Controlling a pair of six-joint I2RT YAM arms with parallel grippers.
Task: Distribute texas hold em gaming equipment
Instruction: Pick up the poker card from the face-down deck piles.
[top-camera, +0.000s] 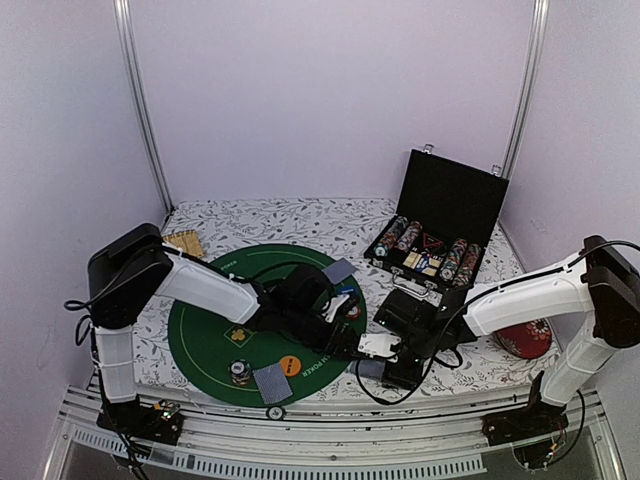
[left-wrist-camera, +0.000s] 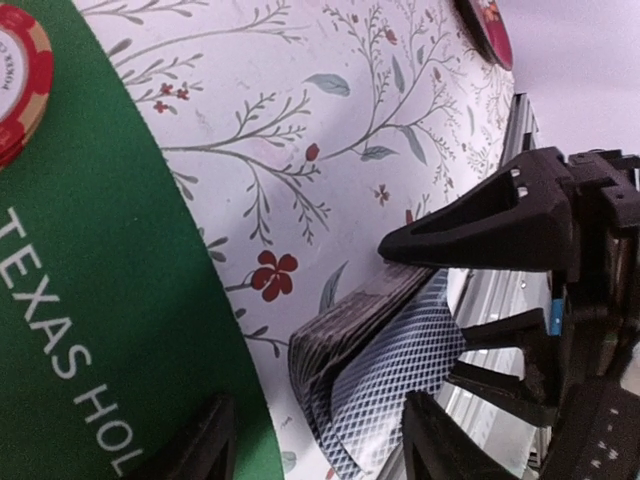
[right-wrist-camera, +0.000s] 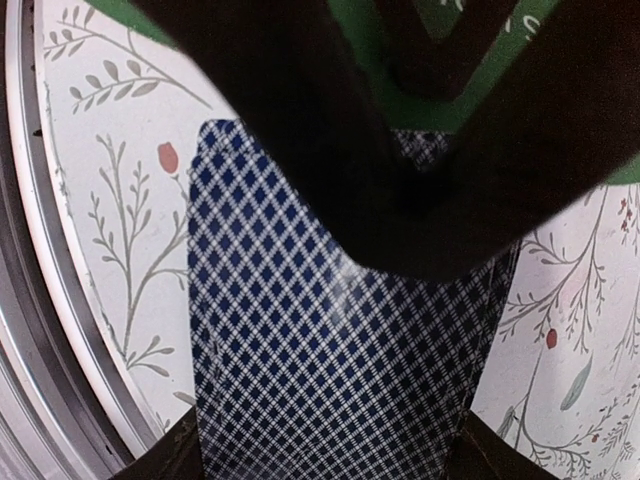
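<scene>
Two grippers meet at card deck (left-wrist-camera: 385, 350), over floral cloth (left-wrist-camera: 300, 130) just off green mat (left-wrist-camera: 90, 300); right gripper (right-wrist-camera: 330, 455) clamps deck's sides, left gripper (left-wrist-camera: 320, 440) spread around its corner. Pinch top card only, peel slowly, stop stack fanning.

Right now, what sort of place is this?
Probably a robot test booth staged as a poker table: plain walls framed by aluminium posts, a green Texas Hold'em mat on a floral tablecloth, and an open black chip case.

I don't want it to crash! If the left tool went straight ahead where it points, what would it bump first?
Probably the deck of cards, lying just ahead of the left tool, though depth is unclear.
</scene>
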